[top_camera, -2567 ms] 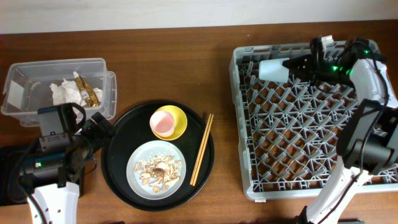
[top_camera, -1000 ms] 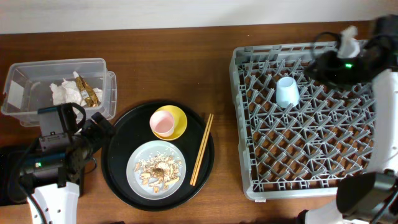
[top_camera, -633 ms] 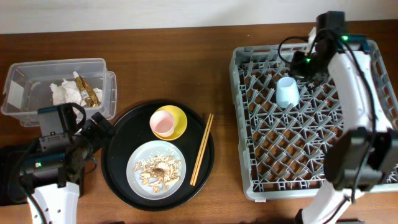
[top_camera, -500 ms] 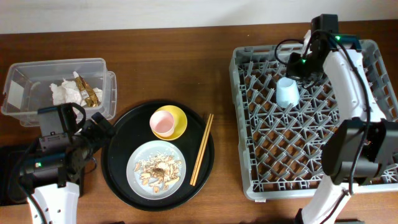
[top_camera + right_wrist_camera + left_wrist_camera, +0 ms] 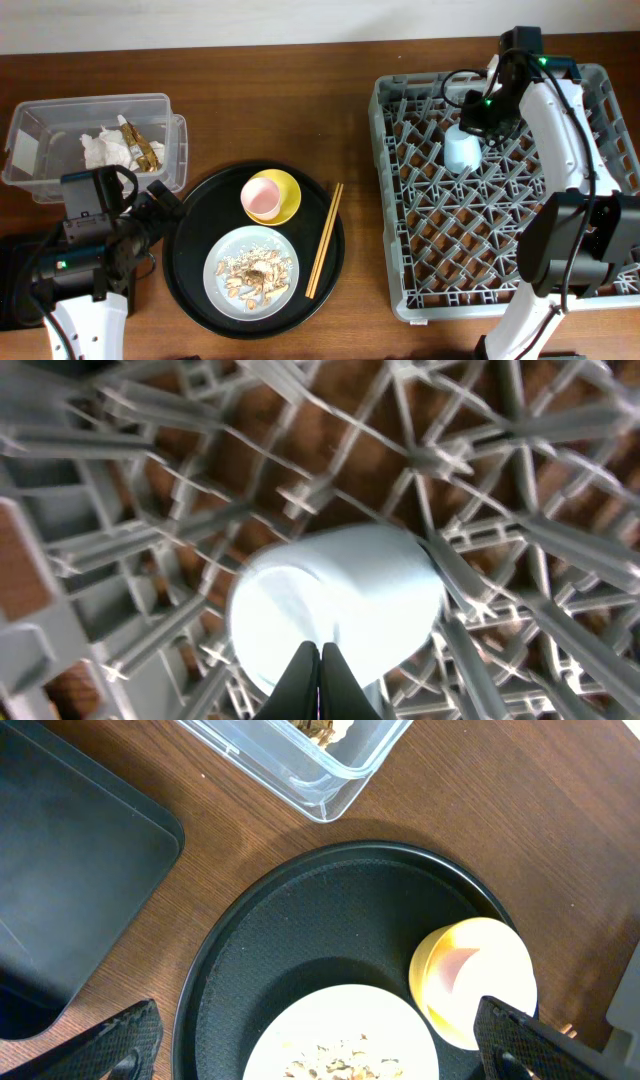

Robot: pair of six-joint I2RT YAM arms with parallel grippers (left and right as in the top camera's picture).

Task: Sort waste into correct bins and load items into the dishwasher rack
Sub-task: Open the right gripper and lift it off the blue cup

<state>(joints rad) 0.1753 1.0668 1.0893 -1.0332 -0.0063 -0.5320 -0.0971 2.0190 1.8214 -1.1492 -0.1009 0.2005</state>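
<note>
The light-blue cup [image 5: 460, 149] stands upside down in the back of the dishwasher rack [image 5: 400, 200]. My right gripper [image 5: 472, 128] hovers just over it, shut and empty; in the right wrist view its closed fingertips [image 5: 320, 682] overlap the cup [image 5: 340, 595]. The yellow bowl [image 5: 272, 197] holds the pink cup [image 5: 262, 196]. The plate [image 5: 252, 272] carries food scraps [image 5: 256, 270]. Chopsticks [image 5: 324, 240] lie on the round tray's right side. My left gripper [image 5: 163, 203] is open at the tray's left edge, above the plate [image 5: 340, 1040].
The clear tub [image 5: 90, 140] at back left holds napkins [image 5: 103, 150] and the wrapper [image 5: 141, 146]. A shallow black tray [image 5: 60, 880] lies left of the round black tray [image 5: 320, 910]. Rack pegs [image 5: 480, 540] stand close round the cup.
The right gripper let go of the cup in the rack, swung left over it, and shut empty. The left arm has not moved.
</note>
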